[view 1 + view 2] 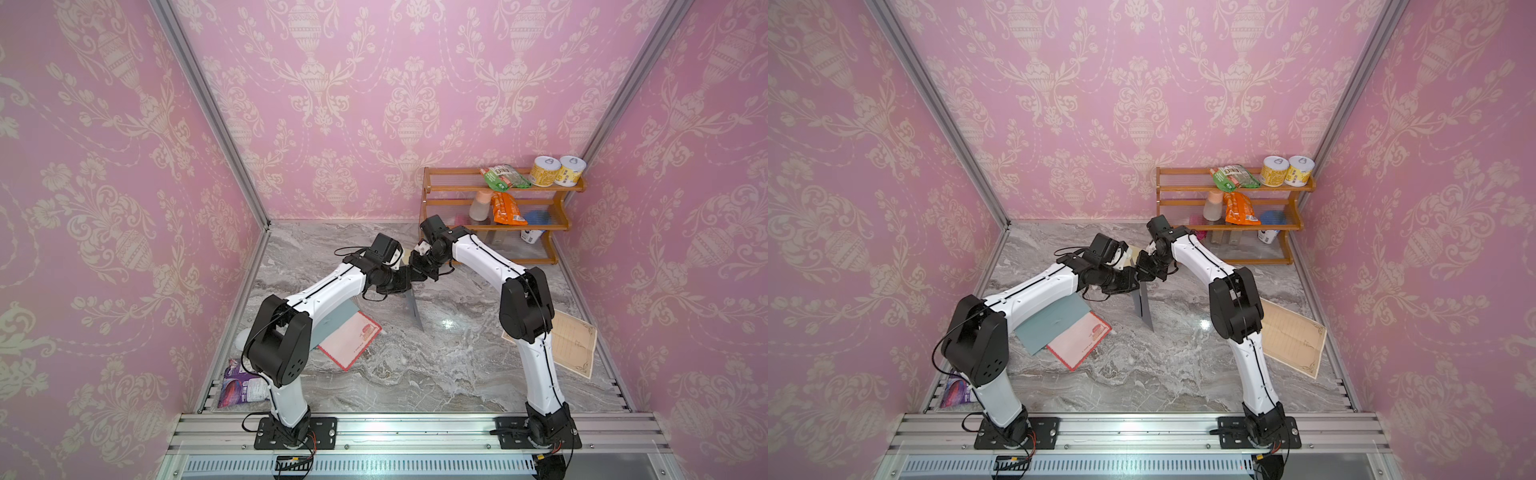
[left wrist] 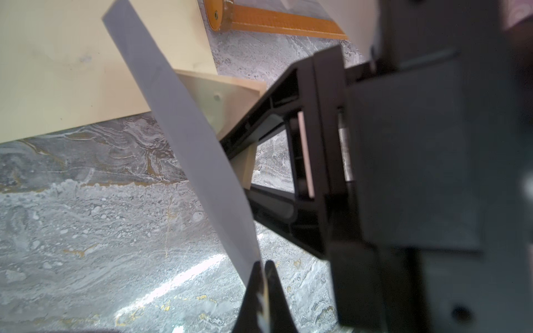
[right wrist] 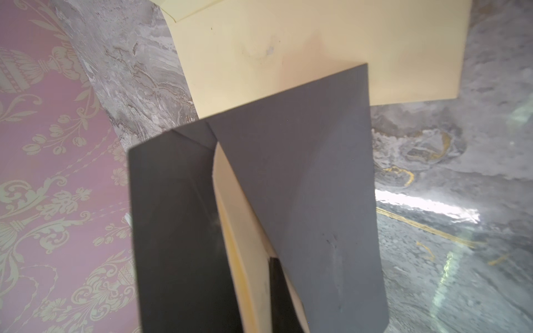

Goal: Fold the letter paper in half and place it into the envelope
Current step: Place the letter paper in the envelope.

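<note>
The two arms are meeting above the middle of the table (image 1: 415, 374). The left gripper (image 2: 262, 268) is clamping one edge of the grey paper (image 2: 187, 129) with its jaws closed. The right gripper (image 3: 264, 268) is pinching the same sheet, which is bending into a fold around its black finger. In both top views the paper is hanging down from the grippers. The cream envelope (image 3: 317, 43) is lying flat on the table beneath them.

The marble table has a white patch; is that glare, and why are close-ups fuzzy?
Glare on the marble table in both top views; left wrist view: another glare streak, the right arm blurred close up; right wrist view: grey sheet soft near the lens.
</note>
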Controlling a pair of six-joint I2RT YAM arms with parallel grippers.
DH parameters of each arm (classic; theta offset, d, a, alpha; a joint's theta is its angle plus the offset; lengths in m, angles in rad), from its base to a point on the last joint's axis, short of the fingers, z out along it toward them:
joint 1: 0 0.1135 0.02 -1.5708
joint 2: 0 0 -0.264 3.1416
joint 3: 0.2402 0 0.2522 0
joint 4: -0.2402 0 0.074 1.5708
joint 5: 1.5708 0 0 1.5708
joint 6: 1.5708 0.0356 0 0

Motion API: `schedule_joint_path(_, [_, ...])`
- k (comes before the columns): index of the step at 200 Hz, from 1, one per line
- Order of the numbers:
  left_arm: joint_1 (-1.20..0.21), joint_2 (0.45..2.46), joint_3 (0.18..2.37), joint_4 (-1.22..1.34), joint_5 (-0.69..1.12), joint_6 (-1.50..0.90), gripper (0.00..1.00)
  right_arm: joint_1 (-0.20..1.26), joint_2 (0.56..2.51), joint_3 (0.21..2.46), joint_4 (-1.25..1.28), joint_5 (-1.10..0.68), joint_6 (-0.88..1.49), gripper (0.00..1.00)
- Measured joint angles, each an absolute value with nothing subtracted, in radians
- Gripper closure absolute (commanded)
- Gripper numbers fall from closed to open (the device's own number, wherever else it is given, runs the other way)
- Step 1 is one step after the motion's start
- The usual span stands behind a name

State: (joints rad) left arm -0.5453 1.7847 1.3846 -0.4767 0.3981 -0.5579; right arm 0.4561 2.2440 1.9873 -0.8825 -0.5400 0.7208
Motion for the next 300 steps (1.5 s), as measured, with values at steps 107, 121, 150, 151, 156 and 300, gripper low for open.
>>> schedule_joint_path(107, [-0.559,1.789,1.394,-0.479,0.411,-0.54,1.0,0.449,2.21,1.938,-1.065,-0.574,0.591,1.0])
schedule_joint_path(121, [-0.559,1.789,1.394,-0.479,0.41,-0.535,1.0,0.45,2.2,1.921,-1.079,-0.581,0.586,1.0])
schedule_joint_path(150, [-0.559,1.789,1.394,-0.478,0.409,-0.53,1.0,0.449,2.193,1.912,-1.098,-0.599,0.586,1.0])
schedule_joint_path(151, [-0.559,1.789,1.394,-0.478,0.409,-0.53,1.0,0.45,2.193,1.912,-1.098,-0.599,0.586,1.0])
schedule_joint_path(156, [-0.559,1.789,1.394,-0.478,0.41,-0.529,1.0,0.449,2.193,1.912,-1.1,-0.603,0.586,1.0])
schedule_joint_path(300, [-0.551,1.789,1.365,-0.435,0.424,-0.509,1.0,0.405,2.134,1.811,-1.079,-0.604,0.577,0.17])
